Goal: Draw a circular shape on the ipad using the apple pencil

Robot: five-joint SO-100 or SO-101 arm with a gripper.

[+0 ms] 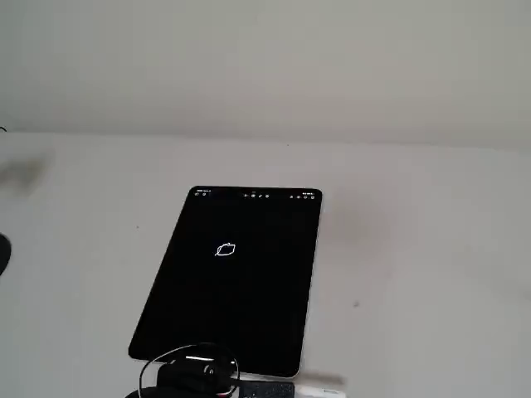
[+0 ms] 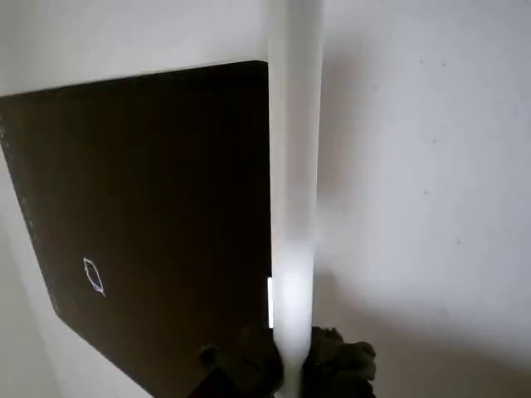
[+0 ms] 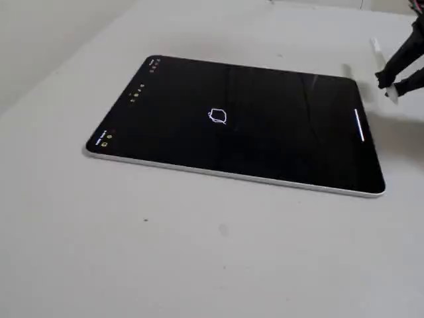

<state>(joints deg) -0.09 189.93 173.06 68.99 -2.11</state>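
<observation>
The ipad (image 1: 241, 307) lies flat on the white table, its black screen showing a small white circular shape (image 1: 226, 249) near the middle. The same ipad (image 3: 265, 132) and circular shape (image 3: 217, 116) appear in the other fixed view. My gripper (image 3: 396, 83) sits just past the tablet's short edge opposite the icon row, shut on the apple pencil (image 3: 380, 58). In the wrist view the white apple pencil (image 2: 292, 191) runs up the frame from between my dark fingers (image 2: 340, 361), beside the ipad (image 2: 158, 182) and off its screen. The circular shape (image 2: 93, 275) shows at lower left.
The tablet rests on a plain white table (image 1: 415, 249) that extends on all sides of it. A dark round object (image 1: 2, 253) pokes in at the left edge of a fixed view. A white cable (image 1: 178, 355) loops over the gripper.
</observation>
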